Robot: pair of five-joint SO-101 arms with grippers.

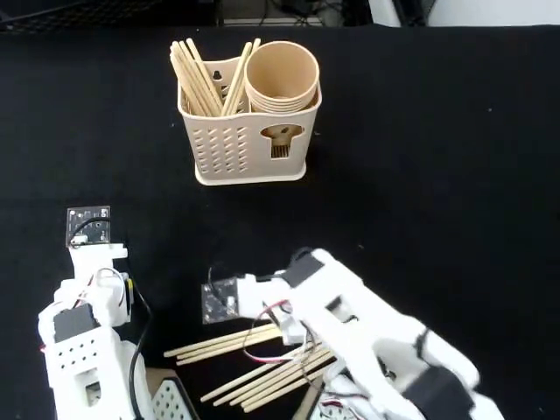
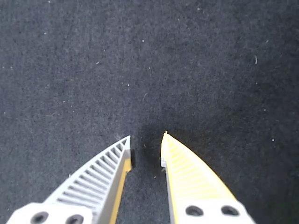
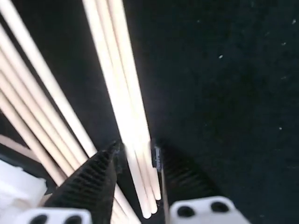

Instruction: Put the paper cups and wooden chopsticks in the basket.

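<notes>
Chopsticks (image 1: 203,77) and a stack of paper cups (image 1: 282,74) are seen standing upright in the perforated basket (image 1: 249,149), each in its own compartment, side by side. Well in front of the basket, on the black table (image 1: 437,175), more sticks are laid flat in two loose groups: a nearer bundle (image 1: 219,343), closer to the basket, and a farther bundle (image 1: 262,383) just beyond it, partly covered by the right arm (image 1: 350,324). The right gripper (image 3: 135,158) is lowered onto the nearer bundle, its dark jaws pressed against either side of about three sticks, which run lengthwise between them; the farther bundle (image 3: 32,107) is seen just beside it, outside the jaws. The left arm (image 1: 87,306) is stationed well in front of the basket, off toward the side of its chopstick compartment. The left gripper (image 2: 145,142) is held over bare black cloth, its white and yellow jaws a narrow gap apart, with nothing caught between them.
</notes>
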